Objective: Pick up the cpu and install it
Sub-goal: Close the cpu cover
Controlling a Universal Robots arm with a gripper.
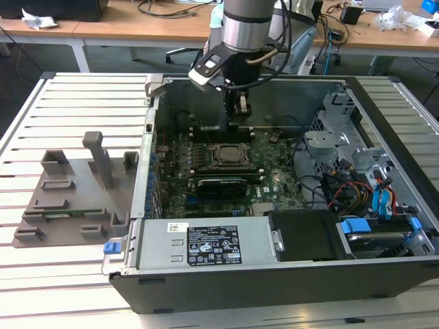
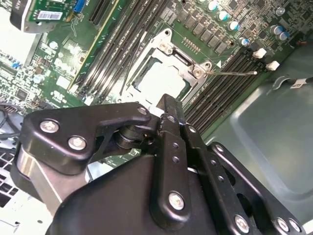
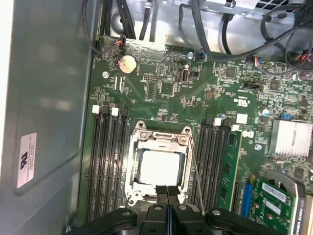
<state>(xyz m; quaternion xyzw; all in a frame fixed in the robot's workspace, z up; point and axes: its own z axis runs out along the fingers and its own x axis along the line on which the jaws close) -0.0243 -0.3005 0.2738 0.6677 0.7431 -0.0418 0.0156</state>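
Gripper [image 3: 167,189] — fingers closed together, holding nothing — hangs near the cpu [image 3: 161,166], seated in its socket frame [image 3: 134,147] at the exterior view's centre. Light, rigid, fragile: likely best gripped by opposite edges.

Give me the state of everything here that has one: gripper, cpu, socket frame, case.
gripper: shut, holding nothing, at the socket's edge.
cpu: lying flat in the socket, metal top up.
socket frame: down around the cpu.
case: on its side, open.
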